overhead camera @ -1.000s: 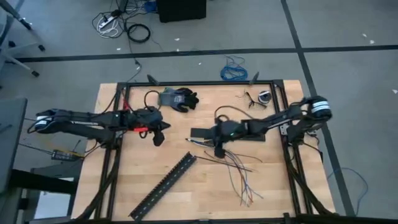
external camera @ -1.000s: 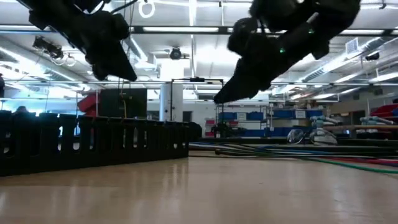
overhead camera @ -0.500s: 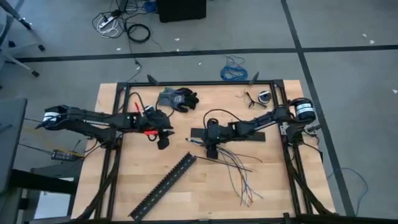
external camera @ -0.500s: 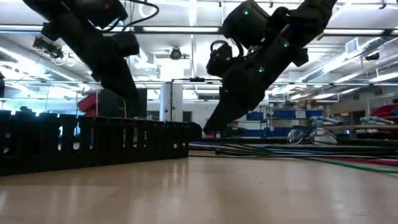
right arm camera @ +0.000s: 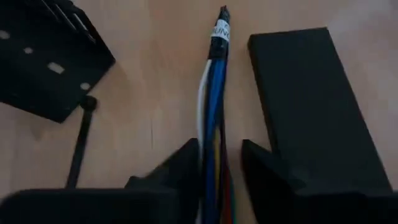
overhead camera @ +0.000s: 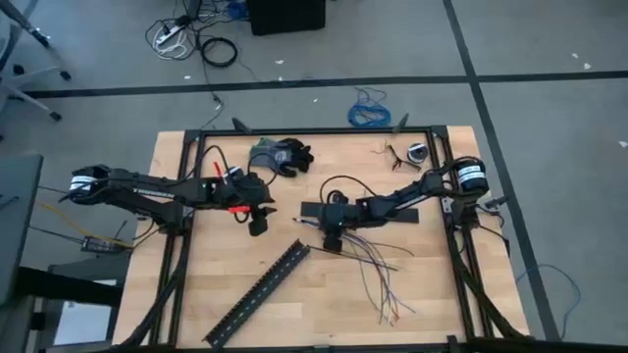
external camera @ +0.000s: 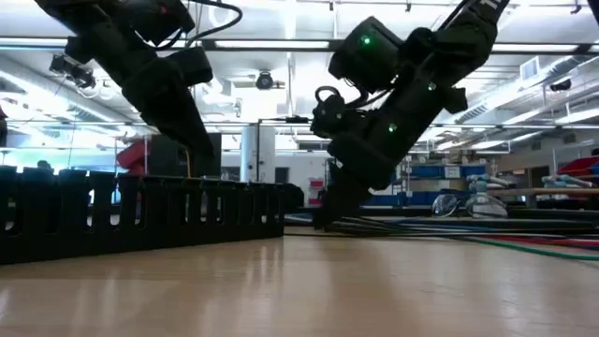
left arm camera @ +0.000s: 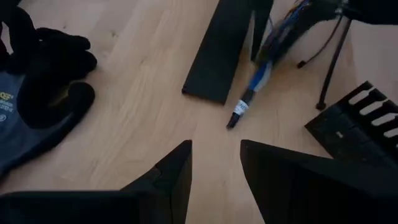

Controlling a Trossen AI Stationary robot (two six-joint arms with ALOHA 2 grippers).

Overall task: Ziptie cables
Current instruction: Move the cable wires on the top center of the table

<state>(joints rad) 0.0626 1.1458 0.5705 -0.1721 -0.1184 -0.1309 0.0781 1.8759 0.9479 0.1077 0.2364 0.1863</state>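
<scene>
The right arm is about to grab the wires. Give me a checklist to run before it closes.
1. Right gripper straddles the cables: ok, the bundle runs between its open fingers.
2. Bundle clear of the black bar: ok, it lies beside the bar, apart from it.
3. Left gripper ready: ok, open and empty over bare wood.
4. Glove out of the way: ok, off to one side.
5. Thin black tie at hand: ok, loose on the table beside the bundle.
6. Right fingers low enough to pinch every wire: cannot tell.
</scene>
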